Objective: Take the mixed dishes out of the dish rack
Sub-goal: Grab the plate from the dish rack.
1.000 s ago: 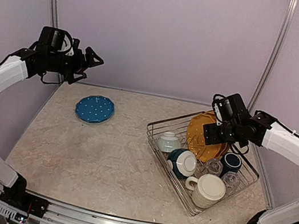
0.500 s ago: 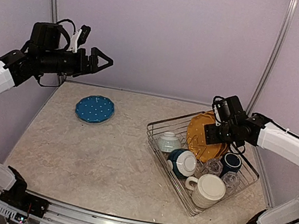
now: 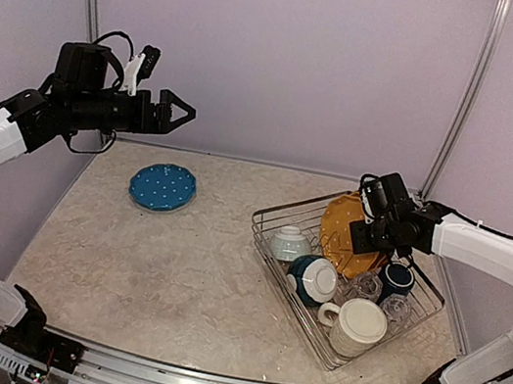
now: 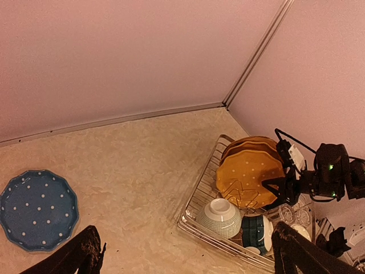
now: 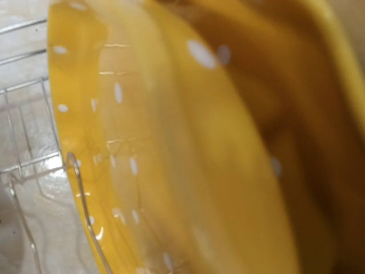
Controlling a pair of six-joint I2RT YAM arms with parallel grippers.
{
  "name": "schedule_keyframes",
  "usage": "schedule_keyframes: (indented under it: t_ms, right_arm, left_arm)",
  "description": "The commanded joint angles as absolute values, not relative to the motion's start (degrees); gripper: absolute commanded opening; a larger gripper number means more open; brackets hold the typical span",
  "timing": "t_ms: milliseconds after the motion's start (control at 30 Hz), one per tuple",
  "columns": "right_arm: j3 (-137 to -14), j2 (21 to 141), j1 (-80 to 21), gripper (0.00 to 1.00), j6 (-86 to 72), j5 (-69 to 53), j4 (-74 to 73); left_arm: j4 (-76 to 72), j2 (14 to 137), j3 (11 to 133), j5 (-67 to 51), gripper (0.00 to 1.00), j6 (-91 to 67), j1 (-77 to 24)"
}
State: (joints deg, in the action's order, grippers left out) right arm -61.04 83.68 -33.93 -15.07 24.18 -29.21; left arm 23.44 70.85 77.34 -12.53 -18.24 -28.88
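Right hand [image 3: 360,239] at orange plates [image 3: 339,229], standing in rack [image 3: 260,228], right of frame. Wrist view blurred: cannot tell if it grips.
Left hand [image 3: 179,114] open, high at upper left.
Blue plate [image 3: 163,187] lies on desk [image 3: 172,277].
Risk: orange plates stand close, so hand maybe catches both, or rim slips and plate falls on glasses [image 3: 368,286].

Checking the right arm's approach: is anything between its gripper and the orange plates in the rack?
Nothing visible does. The right gripper hangs right at the orange plates, at the far end of the rack.
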Motion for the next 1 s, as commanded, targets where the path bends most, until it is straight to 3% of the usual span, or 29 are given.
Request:
schedule_keyframes:
  t_ms: [0,200,533,700,967]
  right_arm:
    - [-60.20,85.42,-33.19,0.58,-13.80,23.40,-26.51]
    - [-60.89,85.08,-33.22,0.45,-12.89,23.30,-26.33]
    - [-64.73,82.44,-33.18,0.11,-11.63,22.93,-29.56]
    - [-67.85,80.87,-33.26,0.00,-11.16,22.90,-32.79]
    - [-71.42,76.27,-33.31,0.00,-10.94,20.34,-34.53]
  left_arm:
    - [20.94,70.46,75.64,-12.29,0.99,-19.81,-27.65]
    - [19.09,70.67,74.51,-14.33,0.99,-22.79,-24.52]
    - [18.67,70.52,73.95,-15.89,0.99,-24.70,-22.85]
    - [18.92,70.92,74.04,-16.13,0.99,-24.80,-22.89]
    - [19.98,72.30,74.93,-18.14,0.99,-25.61,-22.57]
